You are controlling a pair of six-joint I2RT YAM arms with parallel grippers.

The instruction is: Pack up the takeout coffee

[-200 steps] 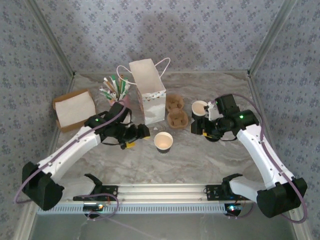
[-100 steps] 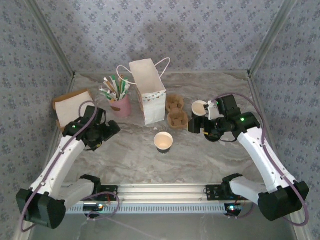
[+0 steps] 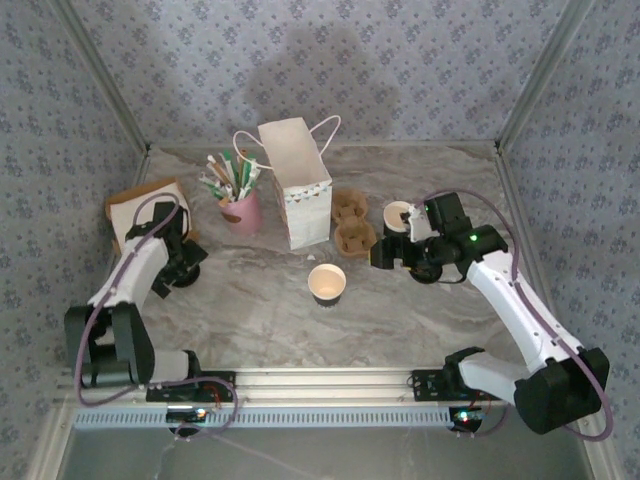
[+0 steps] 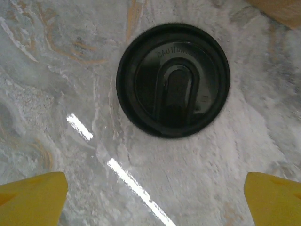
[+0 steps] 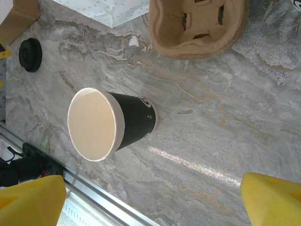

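The takeout coffee [image 3: 399, 216], a dark-walled paper cup with no lid on it, stands at the right, partly behind my right arm. Just left of it my right gripper [image 3: 383, 255] [image 5: 150, 202] hangs open, its yellow pads [image 5: 28, 200] wide apart and nothing between them. A dark-walled cup [image 3: 327, 283] [image 5: 110, 123] stands upright in the middle, below and left of that gripper. At the far left my left gripper [image 3: 183, 262] [image 4: 155, 202] is open above a round black lid [image 4: 173, 80] [image 5: 30, 54], which lies flat on the marble ahead of the fingertips.
A white paper bag [image 3: 297, 185] [image 5: 113, 12] stands upright at the back centre. A brown cup carrier [image 3: 352, 222] [image 5: 197, 26] lies to its right and a pink cup of straws [image 3: 238, 205] to its left. A cardboard box [image 3: 135, 210] sits far left.
My left arm swung from the table's middle out to the far left and now hangs over the black lid. My right gripper edged left and opened wider.
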